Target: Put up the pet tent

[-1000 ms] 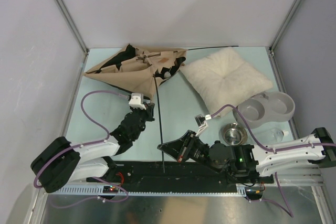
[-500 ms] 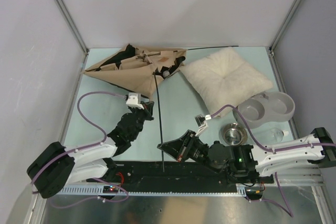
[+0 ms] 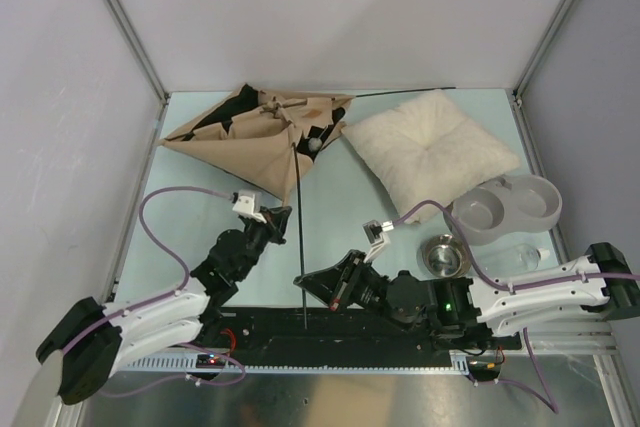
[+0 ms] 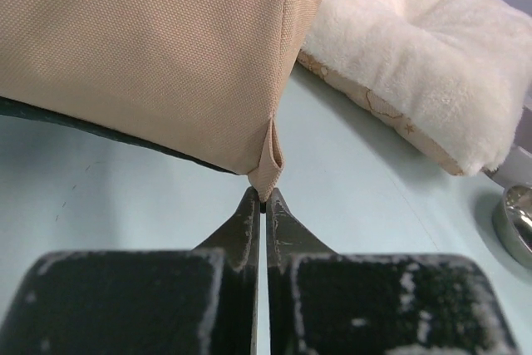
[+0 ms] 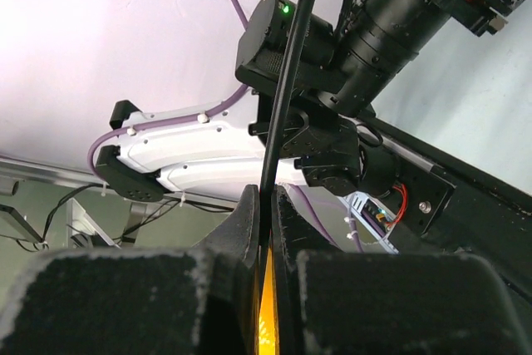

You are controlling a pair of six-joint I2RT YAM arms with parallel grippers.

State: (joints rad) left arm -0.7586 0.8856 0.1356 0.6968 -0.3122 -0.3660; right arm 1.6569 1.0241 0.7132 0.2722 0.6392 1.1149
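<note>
The pet tent (image 3: 262, 137) lies collapsed on the bench (image 3: 340, 207), just beside the pillow (image 3: 430, 147) on its left side. A thin black pole (image 3: 301, 247) leaves the tent corner nearest the pillow. The left gripper (image 4: 263, 202) is clamped on a fabric corner of the tent. The right gripper (image 5: 266, 205) is clamped on the pole, farther from the pillow. The canvas is judged light and limp, the pole springy and slippery. Hold is best taken on the pole near the sleeve, not on loose cloth.

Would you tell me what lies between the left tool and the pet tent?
Nothing does: in the left wrist view the left tool touches a corner of the pet tent directly.
</note>
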